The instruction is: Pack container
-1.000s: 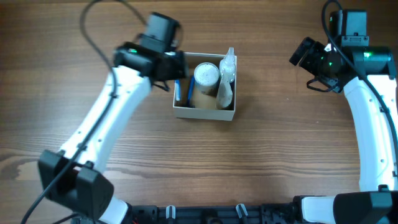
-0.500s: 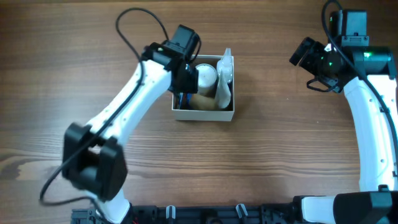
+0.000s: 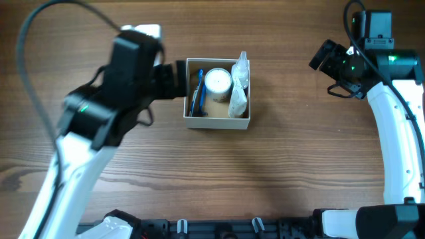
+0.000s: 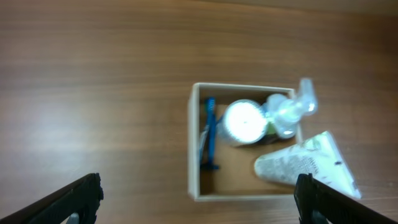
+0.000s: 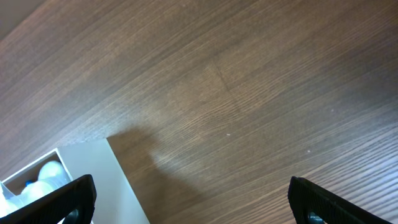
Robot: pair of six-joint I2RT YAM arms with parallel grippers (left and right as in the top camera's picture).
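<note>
The container is a square white box with a tan inside, at the table's middle. In it lie a blue toothbrush along the left wall, a white-lidded jar, and a clear bottle with a white tube on the right. My left gripper hangs open just left of the box and raised above it, holding nothing. In the left wrist view its gripper looks down on the container, the toothbrush and the jar. My right gripper stands open, far right, empty.
Bare wooden table surrounds the box on all sides. The right wrist view shows its open gripper over bare wood, with the container's white wall at the lower left. A black cable loops above the left arm.
My left gripper has opened and drawn back from over the box to its left, rising. The blue toothbrush now lies free in the box. The right arm has not moved.
</note>
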